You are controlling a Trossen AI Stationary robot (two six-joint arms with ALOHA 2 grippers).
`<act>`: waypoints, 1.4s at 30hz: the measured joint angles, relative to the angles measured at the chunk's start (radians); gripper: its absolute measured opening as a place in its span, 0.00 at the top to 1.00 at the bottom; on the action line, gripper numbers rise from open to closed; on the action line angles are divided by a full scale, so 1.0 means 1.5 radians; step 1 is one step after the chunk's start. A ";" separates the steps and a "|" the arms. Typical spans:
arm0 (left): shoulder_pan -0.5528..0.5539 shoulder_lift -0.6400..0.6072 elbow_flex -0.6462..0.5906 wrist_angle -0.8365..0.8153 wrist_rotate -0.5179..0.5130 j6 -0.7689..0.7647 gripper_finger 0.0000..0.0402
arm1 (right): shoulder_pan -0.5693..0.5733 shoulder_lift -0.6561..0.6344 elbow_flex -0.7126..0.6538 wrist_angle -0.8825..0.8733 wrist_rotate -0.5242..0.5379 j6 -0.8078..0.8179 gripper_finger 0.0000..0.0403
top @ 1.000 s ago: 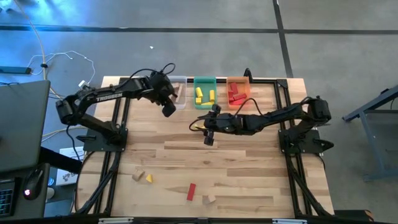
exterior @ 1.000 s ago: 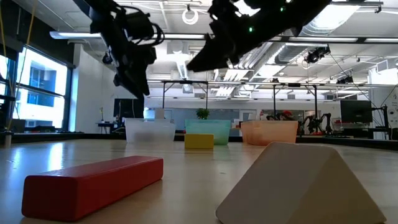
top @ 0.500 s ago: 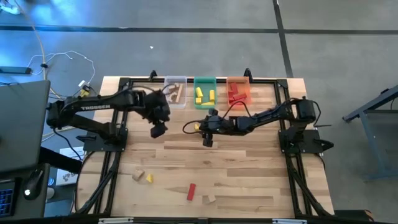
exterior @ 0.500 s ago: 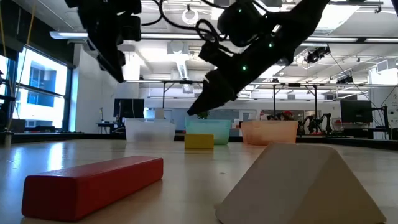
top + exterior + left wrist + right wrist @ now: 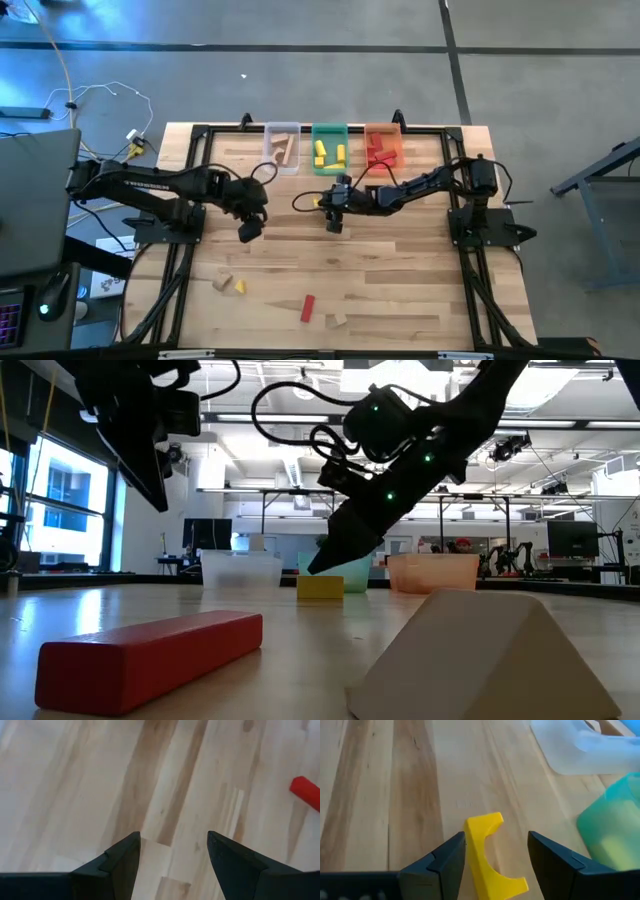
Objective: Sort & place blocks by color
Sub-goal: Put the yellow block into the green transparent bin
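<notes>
High view: right end effector [image 5: 335,222] mid-desk, just near of green bin [image 5: 329,150]; yellow arch [image 5: 318,203] just beside it, on its left. Left end effector [image 5: 248,229] farther left, over bare desk [image 5: 400,280].

Low view: right end effector low over arch.

Right wrist view: fingers [image 5: 445,862] apart, empty; arch between them, long axis along reach. Right arm nearer.

Left wrist view: fingers [image 5: 117,860] apart, empty; red block [image 5: 306,791] off to side.

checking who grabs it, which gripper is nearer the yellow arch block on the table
Right. The right gripper hangs just over the yellow arch block, open fingers on either side. The left gripper is off to the side over bare table.
</notes>
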 joint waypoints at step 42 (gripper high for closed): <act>-0.240 0.000 -0.003 0.101 -0.069 -0.111 0.47 | -0.033 -0.001 0.000 -0.089 -0.116 0.145 0.73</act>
